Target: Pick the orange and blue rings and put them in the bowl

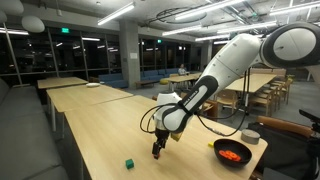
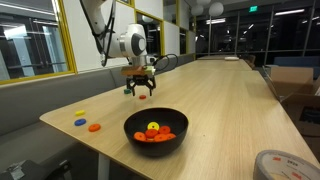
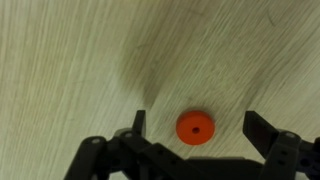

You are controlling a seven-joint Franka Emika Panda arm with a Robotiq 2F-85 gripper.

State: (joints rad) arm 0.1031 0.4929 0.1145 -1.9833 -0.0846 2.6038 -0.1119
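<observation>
Open-plan office after dark, strip lights on overhead, rows of long pale wood tables. You're working on the near table (image 1: pixel 90 120), and the arm (image 1: pixel 225 65) reaches out over it, bent down so the wrist points at the wood. That top-down pose makes sense to me for something this flat.

Bowl (image 2: pixel 150 148) is the black shallow one near the table's end, well apart from where the gripper is. It has a heap of orange pieces in it plus one yellow bit, so my guess is part of the sorting is done, though I can't tell from here what those pieces are.

Gripper (image 3: pixel 200 125) is spread wide with nothing in it. In the wrist view the two fingers (image 3: pixel 262 128) sit either side of the orange ring (image 3: pixel 195 127), which lies flat on the wood, roughly centred in the gap and touching neither. Looks like a lined-up pre-grasp: drop, then close. Ring's thin, so I reckon you need the tips right down at the wood or they'll pinch over it.

Blue ring (image 2: pixel 80 122) is over by the table's edge in an exterior view, just beside a yellow piece (image 2: pixel 80 114) and another orange piece (image 2: pixel 95 127), well apart from the gripper. Probably next on the list.

Green cube (image 1: pixel 129 161) sits near the gripper on the table. Not part of the job, just don't clip it.
</observation>
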